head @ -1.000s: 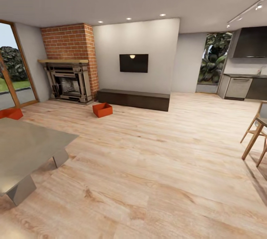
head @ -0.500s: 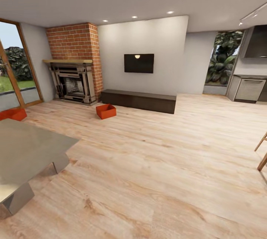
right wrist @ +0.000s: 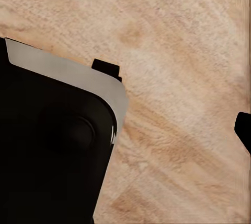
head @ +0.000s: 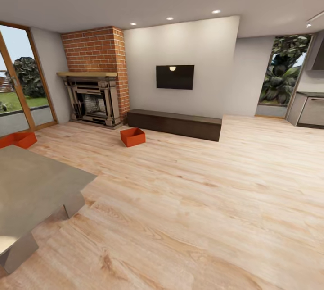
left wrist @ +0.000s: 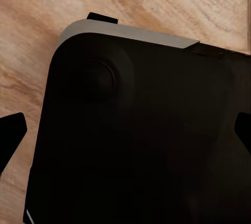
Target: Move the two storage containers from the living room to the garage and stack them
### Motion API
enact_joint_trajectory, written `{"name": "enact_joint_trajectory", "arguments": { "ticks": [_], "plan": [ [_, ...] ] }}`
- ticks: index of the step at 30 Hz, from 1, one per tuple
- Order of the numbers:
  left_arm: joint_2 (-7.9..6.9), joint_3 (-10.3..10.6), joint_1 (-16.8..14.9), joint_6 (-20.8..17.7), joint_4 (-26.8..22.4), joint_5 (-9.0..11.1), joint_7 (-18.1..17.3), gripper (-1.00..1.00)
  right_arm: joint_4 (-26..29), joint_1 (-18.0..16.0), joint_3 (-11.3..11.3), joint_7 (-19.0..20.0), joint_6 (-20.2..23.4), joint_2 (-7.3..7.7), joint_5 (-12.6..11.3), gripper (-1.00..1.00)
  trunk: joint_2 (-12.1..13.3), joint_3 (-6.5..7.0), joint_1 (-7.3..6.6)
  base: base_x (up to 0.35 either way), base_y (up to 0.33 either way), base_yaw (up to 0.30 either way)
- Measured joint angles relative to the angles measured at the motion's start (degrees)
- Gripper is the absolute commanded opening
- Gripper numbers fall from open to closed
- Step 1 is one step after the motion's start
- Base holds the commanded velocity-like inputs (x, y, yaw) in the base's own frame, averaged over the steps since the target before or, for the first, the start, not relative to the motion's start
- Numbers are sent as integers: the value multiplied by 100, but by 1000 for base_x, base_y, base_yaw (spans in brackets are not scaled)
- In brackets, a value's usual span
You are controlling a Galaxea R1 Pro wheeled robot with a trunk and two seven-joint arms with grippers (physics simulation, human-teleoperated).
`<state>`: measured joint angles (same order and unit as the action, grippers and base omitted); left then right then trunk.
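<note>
In the head view I look across the living room's light wood-plank floor [head: 193,200]. One orange-red storage container [head: 132,137] sits on the planks in front of the brick fireplace [head: 94,101]. The second container [head: 18,140] lies at the far left by the glass door, partly cut off by the frame edge. In the left wrist view my left gripper [left wrist: 125,130] hangs open over the robot's black base [left wrist: 136,145], its fingertips [left wrist: 10,135] wide apart. In the right wrist view my right gripper [right wrist: 125,130] hangs beside the base over the planks, one fingertip [right wrist: 243,130] showing at the edge. Neither holds anything.
A grey low table [head: 31,191] fills the near left. A dark low bench [head: 175,124] runs under the wall TV [head: 175,77]. Kitchen cabinets [head: 310,111] stand at the far right. Open plank floor stretches between me and the containers.
The whole head view has swung to the left, so the room slides rightward in the picture. The wooden chair at the right has left the frame. The containers lie as before.
</note>
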<state>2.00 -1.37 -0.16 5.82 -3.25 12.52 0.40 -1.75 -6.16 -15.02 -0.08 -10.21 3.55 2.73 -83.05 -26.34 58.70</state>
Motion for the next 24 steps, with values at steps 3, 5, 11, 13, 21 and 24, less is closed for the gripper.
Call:
{"name": "enact_joint_trajectory", "arguments": {
  "ticks": [3, 5, 11, 13, 21, 24],
  "plan": [
    [0, 5, 0, -19, 6, -27, 0, 100, 0, 0, -6, 0, -2, 4, 1, 100, 0, 0, 0, 325, 0, 0],
    [0, 6, 0, -23, 8, -40, -1, 100, 0, 0, -12, -5, 9, 1, -1, 100, 0, 0, 0, 325, 0, 0],
    [-1, 7, 0, -25, 9, -46, 0, 100, 0, 0, -17, -1, 13, -3, 5, 100, 0, 0, 0, 325, 0, 0],
    [-2, 6, 0, -25, 4, -36, -3, 100, 1, 0, -18, -3, 11, -3, 21, 100, 0, 0, 0, 325, 0, 0],
    [0, 6, 0, -25, 0, -38, -8, 100, 0, 0, -19, -2, 10, -6, 38, 100, 0, 0, 0, 325, 0, 0],
    [0, 6, 0, -25, 0, -39, -7, 100, 0, 0, -19, 0, 10, -8, 38, 100, 0, 0, 0, 325, 0, 0]
  ]
}}
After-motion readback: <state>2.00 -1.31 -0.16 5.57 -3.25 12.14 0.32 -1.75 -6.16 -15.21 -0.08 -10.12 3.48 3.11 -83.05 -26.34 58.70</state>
